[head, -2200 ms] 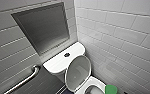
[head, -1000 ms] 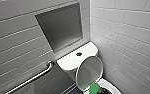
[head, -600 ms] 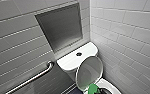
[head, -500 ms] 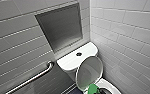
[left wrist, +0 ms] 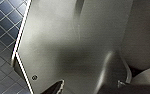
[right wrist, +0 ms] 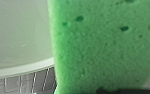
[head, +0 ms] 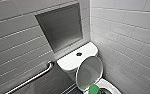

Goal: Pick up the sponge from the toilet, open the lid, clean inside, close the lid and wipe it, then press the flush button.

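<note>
Toilet (head: 76, 60) in tiled corner, lid (head: 89, 72) raised against tank, sponge (head: 93, 89) stood on end at bowl's near rim, apparently pinched in right gripper (right wrist: 108, 90), bowl interior just below and beyond; left grip unreadable.

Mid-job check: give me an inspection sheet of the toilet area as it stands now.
Surface: toilet tank top, white, with the flush button on it.
Job's things: lid is raised, greyish underside facing the camera; sponge is green, over the open bowl in front of the lid, and close up in the right wrist view.
Clutter: nothing seen.
Grippers: cannot tell whether open or shut.
Cables: nothing seen.
Surroundings: grey tiled walls, recessed grey panel above the tank, metal grab bar on the left wall, dark blue floor tiles.
</note>
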Controlling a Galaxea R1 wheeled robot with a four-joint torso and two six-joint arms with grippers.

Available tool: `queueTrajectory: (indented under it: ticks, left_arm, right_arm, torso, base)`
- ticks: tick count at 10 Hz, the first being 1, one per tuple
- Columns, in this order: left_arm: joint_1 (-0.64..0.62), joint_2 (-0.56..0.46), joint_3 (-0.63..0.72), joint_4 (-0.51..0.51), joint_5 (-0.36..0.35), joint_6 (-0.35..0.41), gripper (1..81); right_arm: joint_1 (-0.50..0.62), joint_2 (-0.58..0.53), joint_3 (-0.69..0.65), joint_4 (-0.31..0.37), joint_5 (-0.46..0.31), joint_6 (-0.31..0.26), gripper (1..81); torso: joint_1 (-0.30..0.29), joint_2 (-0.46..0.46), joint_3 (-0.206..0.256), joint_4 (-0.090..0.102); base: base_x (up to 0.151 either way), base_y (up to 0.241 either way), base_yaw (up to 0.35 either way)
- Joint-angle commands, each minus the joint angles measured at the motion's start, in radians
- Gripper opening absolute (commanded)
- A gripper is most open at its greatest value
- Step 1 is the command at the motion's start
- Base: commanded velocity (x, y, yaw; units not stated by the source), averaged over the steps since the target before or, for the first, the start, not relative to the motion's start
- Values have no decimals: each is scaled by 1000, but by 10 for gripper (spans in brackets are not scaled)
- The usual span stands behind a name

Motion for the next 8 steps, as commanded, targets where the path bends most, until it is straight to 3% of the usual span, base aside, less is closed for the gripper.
queueTrajectory:
  ticks: [1,5,8]
  left_arm:
    - [-7,-19,0,3,55,-4,811]
    - [-8,-22,0,2,55,-4,811]
    - [-8,-22,0,3,54,-4,811]
  right_arm:
    - [-2,-121,202,-31,-99,0,10]
    - [-63,-164,208,-56,-96,0,10]
    - [-86,-265,277,-60,-93,1,10]
  torso:
    - [0,0,0,0]
    - [0,0,0,0]
    - [0,0,0,0]
  base:
    - [0,0,0]
    - [0,0,0]
    - [0,0,0]
